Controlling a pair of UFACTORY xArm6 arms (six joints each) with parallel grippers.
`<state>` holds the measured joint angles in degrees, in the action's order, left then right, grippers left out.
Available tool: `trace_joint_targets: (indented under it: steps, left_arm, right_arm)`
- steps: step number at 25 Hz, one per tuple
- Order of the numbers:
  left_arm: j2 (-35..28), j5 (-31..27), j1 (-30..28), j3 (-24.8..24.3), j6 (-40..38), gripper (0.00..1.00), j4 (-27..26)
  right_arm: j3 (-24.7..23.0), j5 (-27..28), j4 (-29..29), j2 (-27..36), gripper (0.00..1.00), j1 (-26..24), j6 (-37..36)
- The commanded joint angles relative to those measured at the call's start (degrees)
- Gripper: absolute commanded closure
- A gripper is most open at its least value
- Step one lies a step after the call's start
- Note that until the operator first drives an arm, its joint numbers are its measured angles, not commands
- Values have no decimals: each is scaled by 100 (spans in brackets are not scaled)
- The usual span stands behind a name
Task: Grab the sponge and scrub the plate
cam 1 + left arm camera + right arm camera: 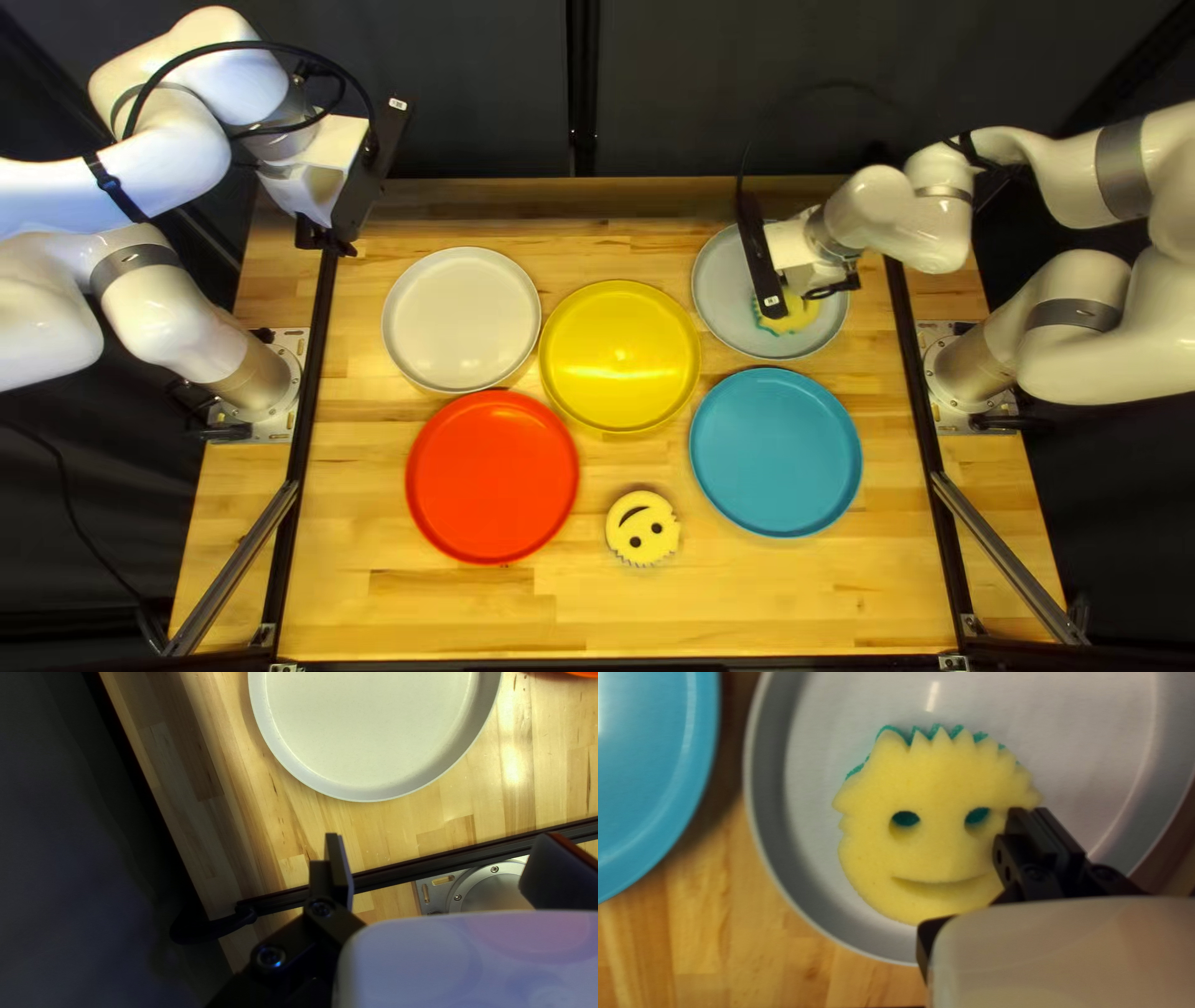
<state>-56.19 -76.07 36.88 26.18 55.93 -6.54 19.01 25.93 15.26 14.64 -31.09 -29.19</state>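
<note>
At the right of the top left view, my right gripper [832, 286] is low over the pale grey plate [720, 284], beside the yellow, green-backed sponge [784, 316] lying in it. The right wrist view shows the smiling sponge [934, 846] flat inside the plate [815, 784]. There my right gripper [1038, 816] has its fingers together at the sponge's edge, overlapping it, with no sponge seen between them. Over the table's far left corner hangs my left gripper [326, 239]. Its wrist view shows the left gripper [439, 849] with fingers wide apart, holding nothing.
Other plates on the table are off-white [461, 319], yellow [620, 356], red [493, 476] and blue [774, 452]. Another yellow smiley sponge [642, 528] lies between the red and blue ones, nearer the front. Black rails [303, 411] run along the table's sides.
</note>
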Motion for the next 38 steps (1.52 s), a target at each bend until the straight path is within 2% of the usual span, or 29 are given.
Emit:
trace_joint_targets:
  steps: [1,4,7,13,17,23,28,34,38]
  left_arm:
    - [0,0,0,0,0,0,0]
    - [0,0,0,0,0,0,0]
    - [0,0,0,0,0,0,0]
    - [0,0,0,0,0,0,0]
    - [0,0,0,0,0,0,0]
    - [0,0,0,0,0,0,0]
    - [0,0,0,0,0,0,0]
    - [0,0,0,0,0,0,0]
    - [0,0,0,0,0,0,0]
  right_arm:
    - [461,47,-127,-455,100,-367,-356]
    - [766,85,-156,-797,100,-499,-421]
    - [867,142,-179,-909,100,-466,-355]
    - [479,232,-31,-456,100,30,169]
    - [97,278,214,-37,100,549,743]
    - [-146,246,473,147,100,989,1236]
    - [-28,73,482,-99,100,615,908]
    - [808,117,294,-957,100,42,400]
    - [1141,247,224,-1214,100,-106,315]
